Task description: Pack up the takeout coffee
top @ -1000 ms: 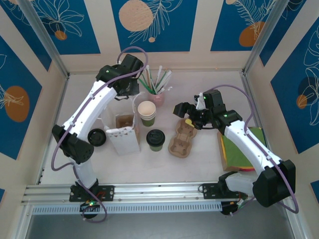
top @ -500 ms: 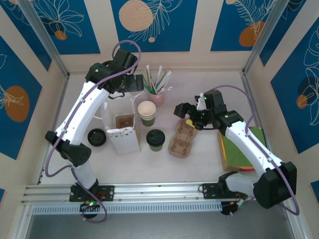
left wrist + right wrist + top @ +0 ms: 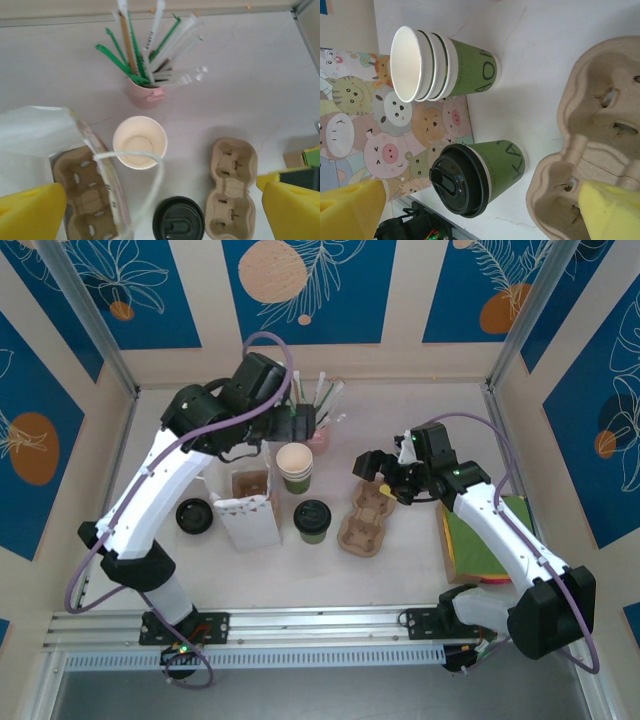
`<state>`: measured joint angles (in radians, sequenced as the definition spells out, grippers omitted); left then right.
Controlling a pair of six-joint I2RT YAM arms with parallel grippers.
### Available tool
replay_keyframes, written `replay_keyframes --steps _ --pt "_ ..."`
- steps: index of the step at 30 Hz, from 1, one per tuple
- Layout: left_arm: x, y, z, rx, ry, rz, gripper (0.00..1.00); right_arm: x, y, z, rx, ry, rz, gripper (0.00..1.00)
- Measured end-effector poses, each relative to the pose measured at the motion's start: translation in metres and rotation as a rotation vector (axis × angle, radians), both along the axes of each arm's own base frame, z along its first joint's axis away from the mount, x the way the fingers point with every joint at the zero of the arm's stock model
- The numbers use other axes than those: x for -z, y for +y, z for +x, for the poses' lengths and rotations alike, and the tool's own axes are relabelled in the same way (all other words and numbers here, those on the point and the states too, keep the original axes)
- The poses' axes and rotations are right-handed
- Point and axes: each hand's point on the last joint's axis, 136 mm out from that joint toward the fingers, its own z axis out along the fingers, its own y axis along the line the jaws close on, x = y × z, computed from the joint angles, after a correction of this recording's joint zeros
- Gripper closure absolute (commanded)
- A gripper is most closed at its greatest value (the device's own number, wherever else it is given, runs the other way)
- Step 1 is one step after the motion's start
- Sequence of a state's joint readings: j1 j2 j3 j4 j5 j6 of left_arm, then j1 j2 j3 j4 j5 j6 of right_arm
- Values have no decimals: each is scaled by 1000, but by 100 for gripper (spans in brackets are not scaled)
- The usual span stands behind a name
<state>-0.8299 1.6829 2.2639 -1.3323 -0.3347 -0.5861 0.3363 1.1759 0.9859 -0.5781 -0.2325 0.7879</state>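
The takeout coffee [image 3: 312, 521], a green cup with a black lid, stands upright in front of the stacked lidless cups [image 3: 295, 467]. In the left wrist view its lid [image 3: 178, 219] lies low between the wide-apart yellow fingers [image 3: 30, 212]. My left gripper [image 3: 305, 424] hovers open and empty high above the straw cup and stacked cups. My right gripper [image 3: 374, 474] is open and empty over the far end of the cardboard cup carrier [image 3: 365, 518], right of the coffee. The right wrist view has the coffee [image 3: 477, 175] between its fingers [image 3: 612, 212], some way off.
A cartoon-print paper bag [image 3: 245, 508] stands open left of the coffee with a cup carrier [image 3: 82, 200] inside and its handle [image 3: 150, 175] hanging loose. A pink cup of straws [image 3: 316, 430] stands at the back. A loose black lid [image 3: 193, 515] lies left of the bag. Coloured folders [image 3: 485, 540] lie right.
My left gripper has opened wide and swung right, from behind the bag to above the straws and stacked cups. The right arm has barely moved.
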Motion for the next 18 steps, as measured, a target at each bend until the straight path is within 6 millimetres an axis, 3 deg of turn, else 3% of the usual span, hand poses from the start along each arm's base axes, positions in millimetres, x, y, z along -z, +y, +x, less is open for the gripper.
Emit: replay_keyframes --steps 9,15,18 --pt "35 -55 -29 86 90 28 0 -22 -41 -13 98 -70 -21 1" --pt "86 -74 -46 91 215 66 1 -9 -65 -34 158 -48 -37 1" --pt "102 -82 -50 85 259 74 4 -3 -73 -40 175 -31 -43 1"
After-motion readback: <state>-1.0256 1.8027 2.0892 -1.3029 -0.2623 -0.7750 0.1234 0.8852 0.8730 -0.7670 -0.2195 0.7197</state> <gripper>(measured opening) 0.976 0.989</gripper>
